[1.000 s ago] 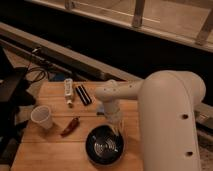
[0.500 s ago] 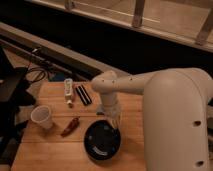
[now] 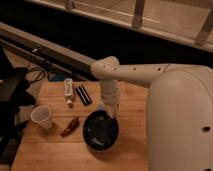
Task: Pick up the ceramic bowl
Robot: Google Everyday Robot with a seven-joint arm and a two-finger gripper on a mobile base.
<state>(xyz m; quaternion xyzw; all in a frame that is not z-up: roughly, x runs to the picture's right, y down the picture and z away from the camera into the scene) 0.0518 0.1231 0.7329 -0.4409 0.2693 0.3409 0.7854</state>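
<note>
- Wooden worktop point(image 3: 45, 150) carries everything; the gripper point(image 3: 109, 111) hangs at the far rim of the ceramic bowl point(image 3: 100, 131), fingers mostly closed.
- Glossy rim could slip from a shallow pinch.
- A skidding bowl might knock the red pepper point(image 3: 70, 127) just beside it.

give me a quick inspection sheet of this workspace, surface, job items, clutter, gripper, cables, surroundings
surface: wooden table, light planks, bare wood along the front edge
job's things: ceramic bowl, glossy black, upright near the table's middle front
clutter: white cup upright at the left; reddish-brown item lying between cup and bowl; white tube-like item and dark flat bar lying side by side towards the back
grippers: gripper pointing down at the bowl's back rim, arm reaching in from the right
cables: dark cable looping off the table's left back corner
surroundings: dark equipment at the left, metal railing and a ledge behind
</note>
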